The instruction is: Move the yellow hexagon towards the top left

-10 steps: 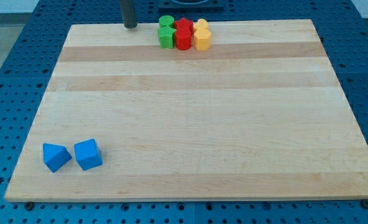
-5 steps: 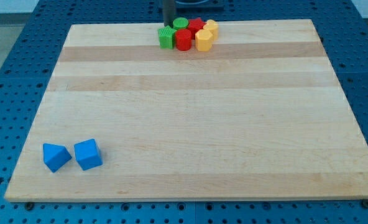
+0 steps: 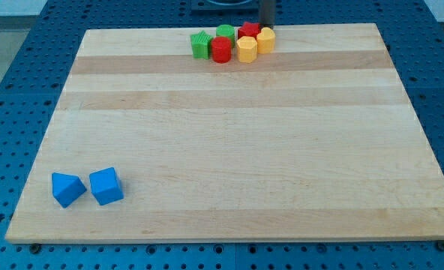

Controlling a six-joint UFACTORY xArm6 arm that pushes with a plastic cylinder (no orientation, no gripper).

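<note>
The yellow hexagon (image 3: 246,49) lies in a tight cluster at the top middle of the wooden board (image 3: 229,150). A second yellow block (image 3: 265,40) touches it on its upper right. A red cylinder (image 3: 221,49) sits just left of the hexagon, and a green block (image 3: 200,45) is left of that. A green cylinder (image 3: 225,32) and a red block (image 3: 249,31) stand behind them. My tip (image 3: 268,27) is at the board's top edge, just above the second yellow block and up and to the right of the hexagon.
Two blue blocks (image 3: 67,188) (image 3: 106,186) sit side by side near the board's bottom left corner. A blue pegboard table (image 3: 12,90) surrounds the board.
My tip has moved right along the top edge, from left of the cluster to its right end. The back-row green, red and yellow blocks have shifted right.
</note>
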